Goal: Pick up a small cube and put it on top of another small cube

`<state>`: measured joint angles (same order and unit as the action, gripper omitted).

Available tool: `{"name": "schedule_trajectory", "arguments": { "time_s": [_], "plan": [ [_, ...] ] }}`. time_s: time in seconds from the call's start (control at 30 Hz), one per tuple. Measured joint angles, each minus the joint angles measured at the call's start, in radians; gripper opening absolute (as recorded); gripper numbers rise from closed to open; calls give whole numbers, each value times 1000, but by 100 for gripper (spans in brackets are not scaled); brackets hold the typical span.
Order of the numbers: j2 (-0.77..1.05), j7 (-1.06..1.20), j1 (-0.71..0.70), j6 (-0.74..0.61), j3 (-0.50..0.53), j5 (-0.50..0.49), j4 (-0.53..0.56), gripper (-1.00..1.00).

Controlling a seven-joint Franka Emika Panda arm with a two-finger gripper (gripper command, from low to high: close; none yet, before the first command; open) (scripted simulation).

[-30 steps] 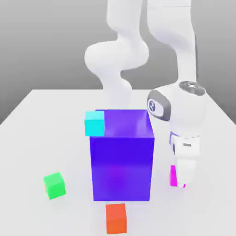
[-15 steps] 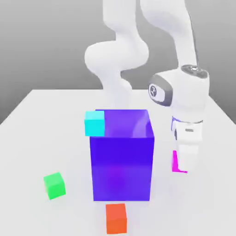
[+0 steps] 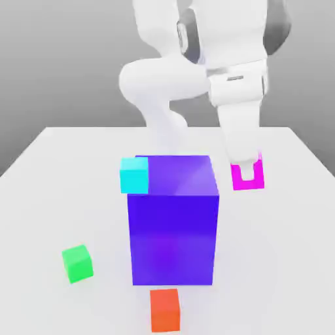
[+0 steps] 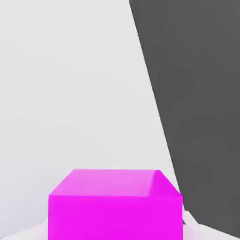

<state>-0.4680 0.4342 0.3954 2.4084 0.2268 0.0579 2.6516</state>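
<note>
1. Exterior view: the gripper (image 3: 246, 171) is clamped on the pink cube (image 3: 248, 176), holding it in the air. The white finger covers the cube's middle, so its pink shows as a U around the fingertip.
2. Taking the big blue cube (image 3: 173, 222) as the clock's centre, the pink cube sits at about 2 o'clock, off the blue cube's upper corner and clear of the table (image 3: 39, 190).
3. The cyan cube (image 3: 134, 175) is at about 11 o'clock, against the blue cube's upper corner; whether it rests on top or behind I cannot tell. The green cube (image 3: 78, 264) lies at 8 o'clock and the orange cube (image 3: 164, 310) at 6 o'clock, both on the table.
4. Hand view: the pink cube (image 4: 115, 204) sits close to the camera, with white table (image 4: 70, 84) and dark background beyond it.
5. Progress, as I judge it: the pick-up is done. Left to do: carry the pink cube over another small cube, set it squarely on top and let go. Which cube is the target the views do not say.
</note>
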Motion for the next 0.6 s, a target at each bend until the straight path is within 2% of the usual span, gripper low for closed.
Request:
{"name": "schedule_trajectory", "arguments": {
  "time_s": [0.3, 0.6],
  "plan": [
    [-103, 200, -146, -127, 160, -107, -5, -100],
    [-14, 386, -263, -62, 325, -225, 43, -100]
  ]
}}
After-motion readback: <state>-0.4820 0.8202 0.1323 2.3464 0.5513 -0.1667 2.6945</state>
